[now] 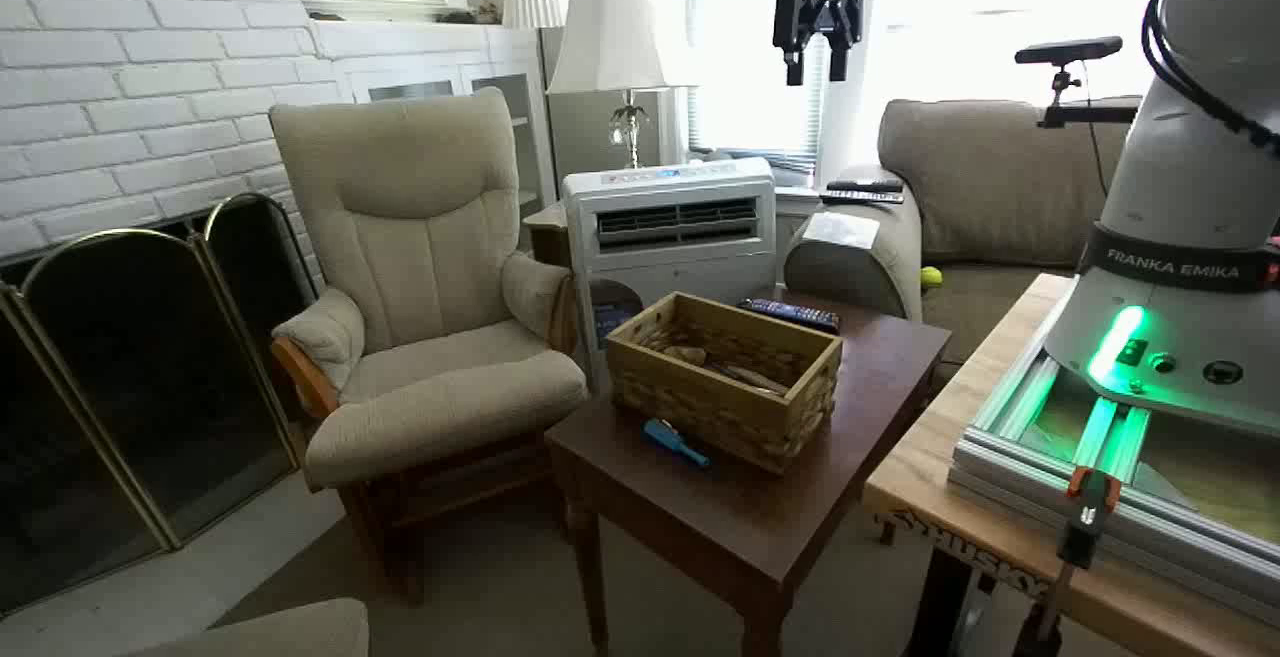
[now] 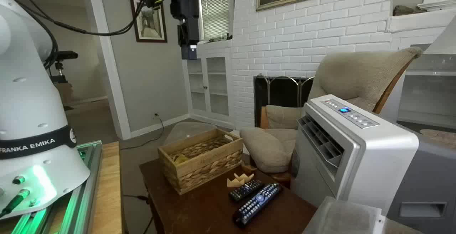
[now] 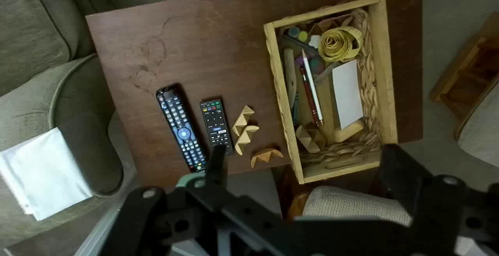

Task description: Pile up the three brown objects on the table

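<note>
On the table, a basket is set. Above, the gripper is poised, jaws spread, nothing held. Beside the basket, three wooden pieces are laid unpiled — presumably the first approach is in hand — and a descent over one is called for.

In an exterior view you look slantwise down over the counter toward the window, the robot arm's base close at the right edge. In an exterior view you face the white brick wall, that base close at the left and the portable air conditioner near at the right. Both exterior views share the counter, the wicker basket and the wood-framed armchair. Your wrist view points steeply down from above (the tool juts into its lower part), showing the wicker basket and most of the counter.
</note>
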`<action>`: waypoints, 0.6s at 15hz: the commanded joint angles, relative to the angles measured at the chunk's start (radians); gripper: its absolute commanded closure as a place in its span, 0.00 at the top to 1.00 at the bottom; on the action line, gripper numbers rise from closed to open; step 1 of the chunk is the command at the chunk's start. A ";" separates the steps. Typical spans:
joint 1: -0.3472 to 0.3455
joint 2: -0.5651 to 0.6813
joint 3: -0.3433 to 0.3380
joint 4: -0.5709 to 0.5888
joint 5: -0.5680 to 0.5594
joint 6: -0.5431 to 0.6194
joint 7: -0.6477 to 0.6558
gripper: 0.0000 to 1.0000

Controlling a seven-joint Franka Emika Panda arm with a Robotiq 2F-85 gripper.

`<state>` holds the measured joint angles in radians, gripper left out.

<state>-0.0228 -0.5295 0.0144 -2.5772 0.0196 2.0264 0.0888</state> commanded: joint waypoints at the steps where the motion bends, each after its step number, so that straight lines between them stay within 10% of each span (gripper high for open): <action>1: 0.001 0.000 -0.001 0.001 0.000 -0.002 0.000 1.00; 9: -0.003 0.058 0.005 0.045 -0.022 0.056 -0.020 1.00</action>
<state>-0.0231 -0.5289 0.0117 -2.5761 0.0196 2.0480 0.0612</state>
